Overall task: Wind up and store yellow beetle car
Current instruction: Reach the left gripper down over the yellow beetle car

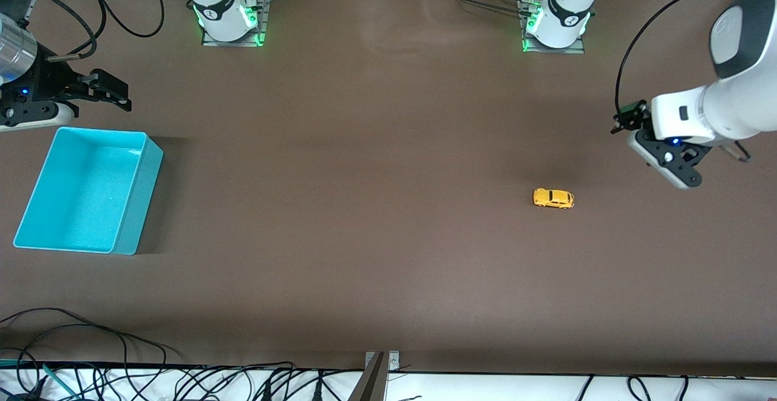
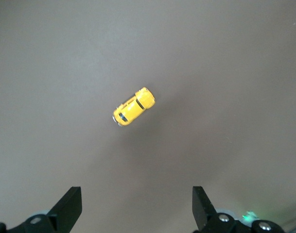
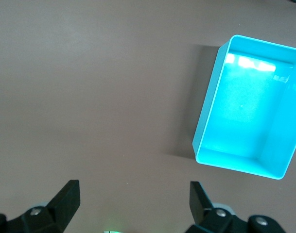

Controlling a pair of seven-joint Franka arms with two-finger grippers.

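The yellow beetle car (image 1: 553, 198) (image 2: 133, 106) stands on its wheels on the brown table, toward the left arm's end. My left gripper (image 1: 628, 116) (image 2: 136, 194) hangs open and empty in the air beside the car, closer to that end of the table. The turquoise bin (image 1: 141, 201) (image 3: 204, 119) sits empty at the right arm's end. My right gripper (image 1: 112, 91) (image 3: 133, 187) is open and empty, up in the air over the table beside the bin.
Both arm bases (image 1: 227, 13) (image 1: 558, 19) stand along the table edge farthest from the front camera. Black cables (image 1: 91, 340) lie along the nearest edge. A wide stretch of bare brown table lies between car and bin.
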